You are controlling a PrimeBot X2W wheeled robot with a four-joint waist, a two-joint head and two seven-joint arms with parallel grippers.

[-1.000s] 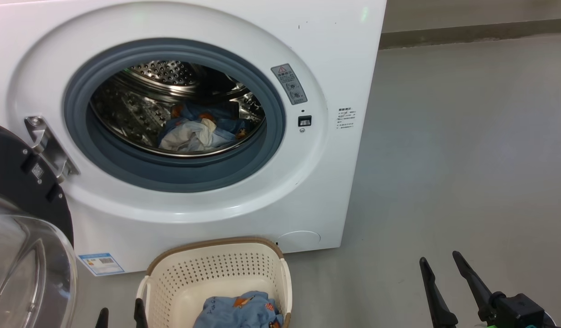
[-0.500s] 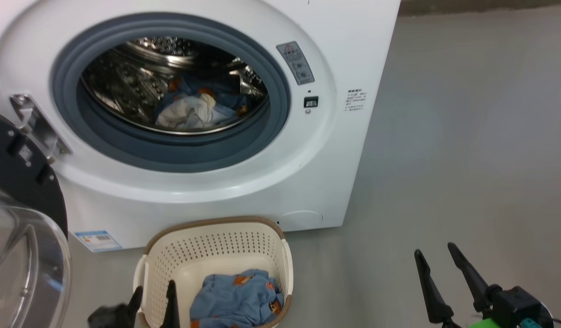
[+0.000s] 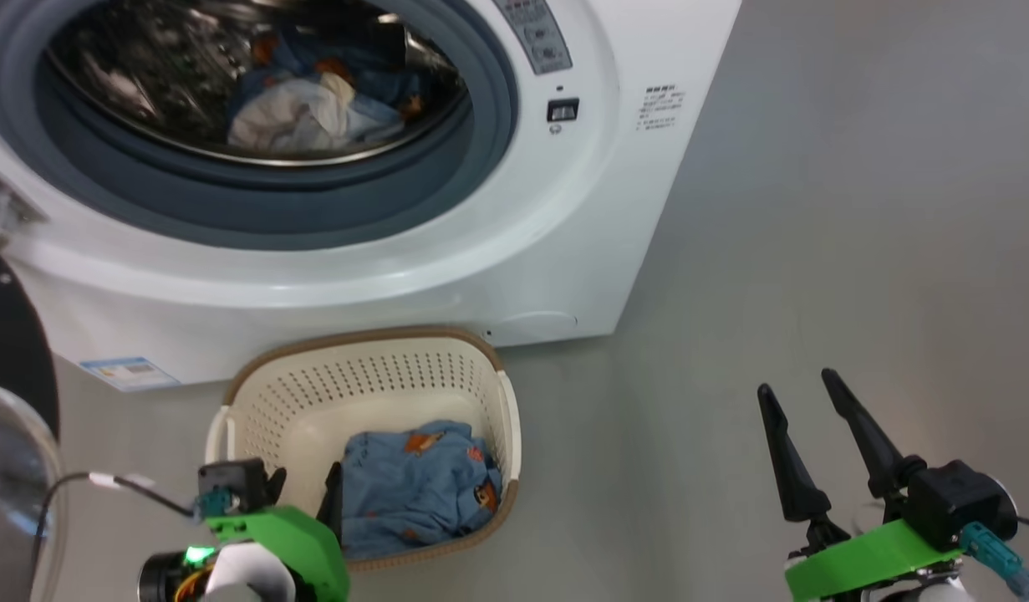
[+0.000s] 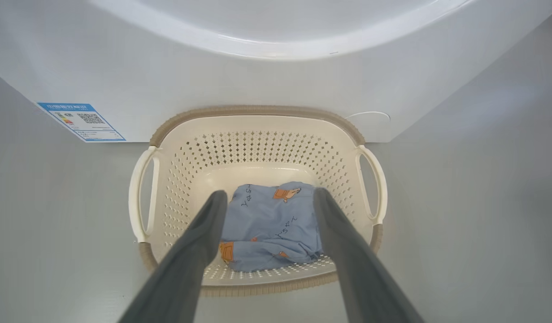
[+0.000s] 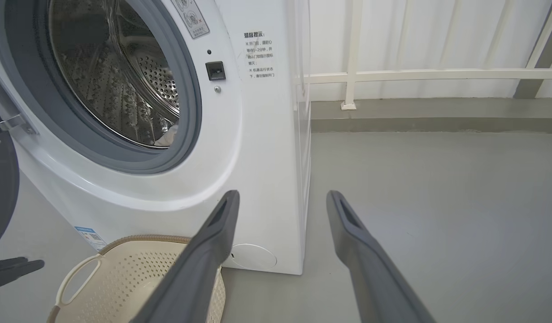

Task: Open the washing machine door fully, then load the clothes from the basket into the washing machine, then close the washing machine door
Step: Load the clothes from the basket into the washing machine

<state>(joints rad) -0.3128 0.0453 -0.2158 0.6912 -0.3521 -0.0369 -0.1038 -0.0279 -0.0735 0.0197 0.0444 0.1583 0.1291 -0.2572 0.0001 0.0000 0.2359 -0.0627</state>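
Left jaws gape at clothes (image 4: 271,224) in basket (image 4: 258,143)

Left gripper (image 4: 270,197) tipped downward, right gripper (image 3: 797,389) pointing forward, level — both with fingers spread wide apart

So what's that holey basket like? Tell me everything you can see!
The basket is a small cream-white plastic tub, a rounded rectangle, its walls dotted with little holes. A brown woven-look rim runs round the top, with a white loop handle on each side. It stands upright on the grey floor, right in front of the white washing machine. One crumpled light blue cloth with orange-brown pictures lies inside. The open left gripper points down into it.
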